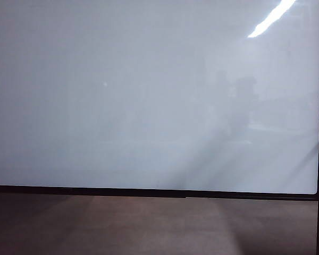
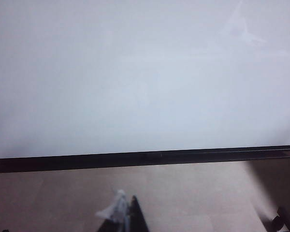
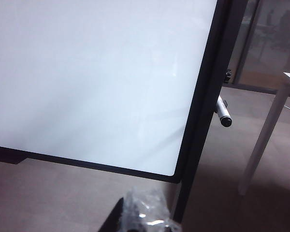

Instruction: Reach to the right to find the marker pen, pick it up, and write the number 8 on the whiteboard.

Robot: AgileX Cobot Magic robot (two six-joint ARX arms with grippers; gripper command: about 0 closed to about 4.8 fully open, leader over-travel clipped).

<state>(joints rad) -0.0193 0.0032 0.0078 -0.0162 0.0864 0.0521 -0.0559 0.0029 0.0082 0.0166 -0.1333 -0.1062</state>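
Observation:
The whiteboard [image 1: 149,95] is glossy white with a thin black frame and fills the exterior view. It mirrors a ceiling light, and no number 8 shows on it. Neither gripper appears in the exterior view. The marker pen [image 3: 223,112], a silvery barrel with a black end, sticks out from the right side of the board's frame. My right gripper [image 3: 140,215], wrapped in clear plastic, is shut and empty, low in front of the board's lower right corner and well short of the pen. My left gripper [image 2: 128,212] hangs below the board's lower edge [image 2: 145,157], its taped tips together and empty.
The board's black side post [image 3: 203,121] runs down to the brownish floor [image 1: 149,228]. A white table leg [image 3: 266,135] stands to the right beyond the pen, with glass panels behind it. A small dark object [image 2: 280,222] lies on the floor.

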